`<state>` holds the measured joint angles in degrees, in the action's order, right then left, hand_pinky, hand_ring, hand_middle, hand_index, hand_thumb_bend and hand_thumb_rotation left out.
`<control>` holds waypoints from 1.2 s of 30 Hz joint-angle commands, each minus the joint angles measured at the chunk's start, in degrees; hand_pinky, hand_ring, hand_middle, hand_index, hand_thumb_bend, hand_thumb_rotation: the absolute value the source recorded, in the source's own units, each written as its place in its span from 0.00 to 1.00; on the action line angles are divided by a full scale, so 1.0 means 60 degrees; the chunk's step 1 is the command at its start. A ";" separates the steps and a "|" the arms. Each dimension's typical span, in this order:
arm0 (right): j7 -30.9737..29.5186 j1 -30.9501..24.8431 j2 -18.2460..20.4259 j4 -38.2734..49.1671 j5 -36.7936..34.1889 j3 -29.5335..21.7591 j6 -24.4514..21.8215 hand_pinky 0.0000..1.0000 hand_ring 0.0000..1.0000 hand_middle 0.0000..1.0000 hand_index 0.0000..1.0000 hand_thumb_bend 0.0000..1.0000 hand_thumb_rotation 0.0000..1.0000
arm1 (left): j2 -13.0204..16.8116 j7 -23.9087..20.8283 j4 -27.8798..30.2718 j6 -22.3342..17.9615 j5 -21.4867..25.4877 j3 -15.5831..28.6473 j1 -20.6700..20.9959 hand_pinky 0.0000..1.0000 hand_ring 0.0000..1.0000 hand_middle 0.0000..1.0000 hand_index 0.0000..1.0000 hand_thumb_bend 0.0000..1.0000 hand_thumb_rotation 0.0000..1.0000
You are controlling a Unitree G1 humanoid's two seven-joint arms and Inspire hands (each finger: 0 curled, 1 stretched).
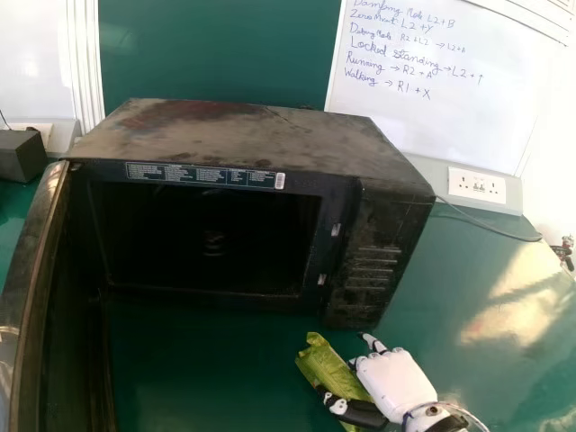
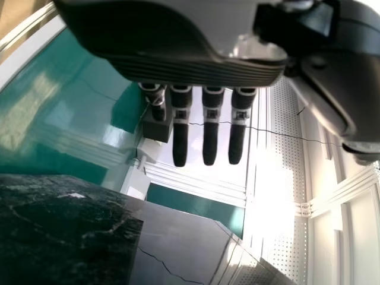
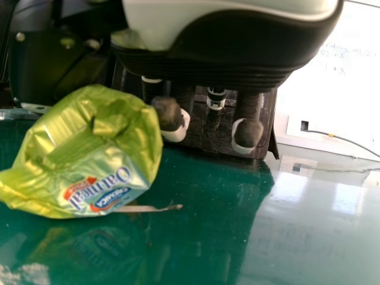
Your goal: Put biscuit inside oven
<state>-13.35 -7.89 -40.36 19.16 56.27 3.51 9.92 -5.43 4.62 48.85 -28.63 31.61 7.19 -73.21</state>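
Biscuit packet (image 1: pixel 329 367) grasped within the right hand (image 1: pixel 394 380) fingers, free end forward, presumably to enter the oven (image 1: pixel 261 139) ahead first. Door (image 1: pixel 34 279) open, giving access; left hand (image 2: pixel 180 139) fingers straight, holding nothing.

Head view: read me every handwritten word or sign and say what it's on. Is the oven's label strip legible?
Whiteboard:
"Mode L2+B", opening word cut off
"L2+Y", opening word unclear
Third line: too unclear to quote reliably
"Locked Standing → L2 +", last sign unclear
"Running → R2 + A"
"Walking → R1 + X"
Oven: label strip too small to read.
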 commanded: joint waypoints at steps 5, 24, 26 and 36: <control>-0.0267 0.0136 0.0157 0.0020 -0.0704 0.0075 -0.0038 0.00 0.00 0.00 0.28 0.38 0.00 | -0.0195 -0.0038 0.0101 0.0090 -0.0023 -0.0155 -0.0218 0.74 0.75 0.81 0.78 1.00 0.84; -0.1304 0.0732 0.1181 0.0318 -0.4733 0.0127 -0.0034 0.00 0.00 0.00 0.28 0.42 0.00 | -0.0111 0.0213 -0.0050 -0.0011 0.0122 0.0043 0.0017 0.75 0.76 0.81 0.81 0.97 0.95; -0.1391 0.0853 0.1286 0.0317 -0.4896 0.0220 -0.0024 0.00 0.00 0.00 0.28 0.43 0.00 | -0.0153 0.0197 -0.0068 -0.0034 0.0030 0.0084 0.0038 0.73 0.75 0.81 0.81 0.95 0.96; -0.1463 0.1528 0.1779 0.0229 -0.4737 0.0918 -0.0127 0.00 0.00 0.00 0.26 0.40 0.00 | -0.0191 0.0198 -0.0132 -0.0091 -0.0111 0.0157 0.0146 0.78 0.78 0.81 0.82 0.95 0.97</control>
<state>-22.18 -0.05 -30.47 19.97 27.56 8.24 9.56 -5.45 5.73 48.72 -28.58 31.56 7.66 -72.88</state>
